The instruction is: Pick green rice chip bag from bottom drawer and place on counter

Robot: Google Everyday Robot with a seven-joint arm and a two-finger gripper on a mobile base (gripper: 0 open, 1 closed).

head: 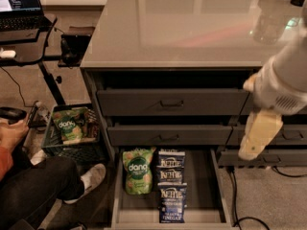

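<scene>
Dim, warm-tinted lighting is shown; light from above is reflected as pale glare and a reddish streak on the glossy counter point(192, 28). Deep shadow is held in the recesses above the closed drawer fronts point(171, 102). The gripper point(260, 134), seen at the right edge before those fronts, is rendered pale and brightest.

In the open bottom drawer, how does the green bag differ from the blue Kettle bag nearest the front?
The green rice chip bag is bright green; the front Kettle bag is dark blue. The green bag is larger than the Kettle bag. The green bag lies at the left; the Kettle bag ends the middle row. Both lie flat in the bottom drawer. The gripper hangs at the right, touching neither.
</scene>
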